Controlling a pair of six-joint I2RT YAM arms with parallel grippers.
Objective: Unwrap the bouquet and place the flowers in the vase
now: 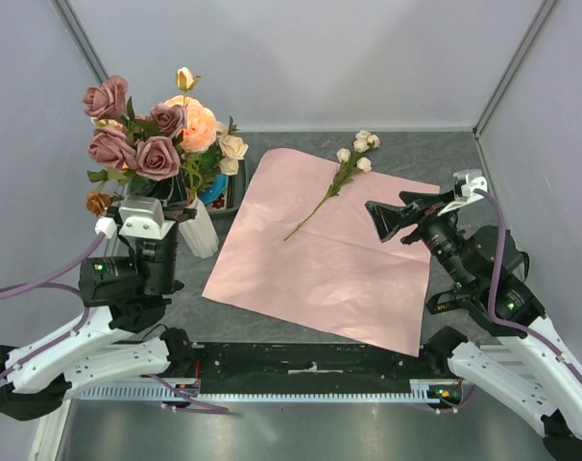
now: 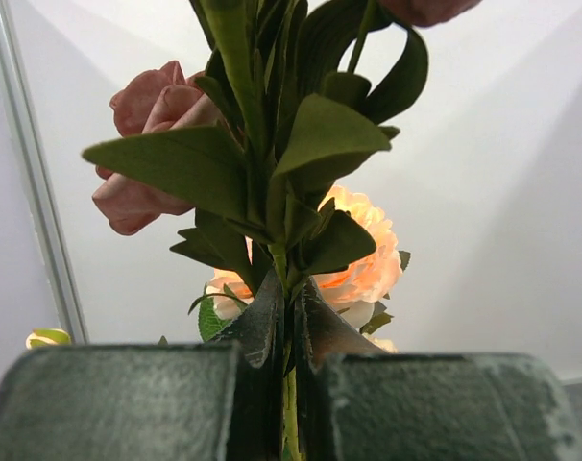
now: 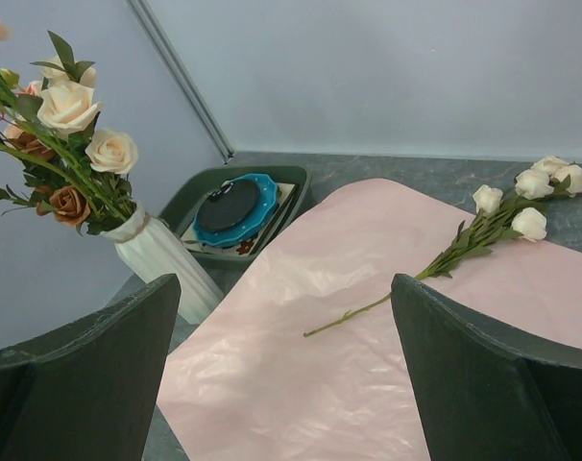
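Left gripper (image 2: 286,384) pinching flowers (image 1: 157,144), seemingly seated in vase (image 3: 161,264), right gripper (image 1: 382,219) spread wide

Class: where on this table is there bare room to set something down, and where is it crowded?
Free: the near half of the pink paper, between the rose spray and the near edge; the grey table strip between the paper's far edge and the back wall. Crowded: the far left corner, with vase, tray, and left fingers gripping the flowers.

Pale grey walls (image 1: 320,58) enclose a dark grey table (image 1: 445,158)
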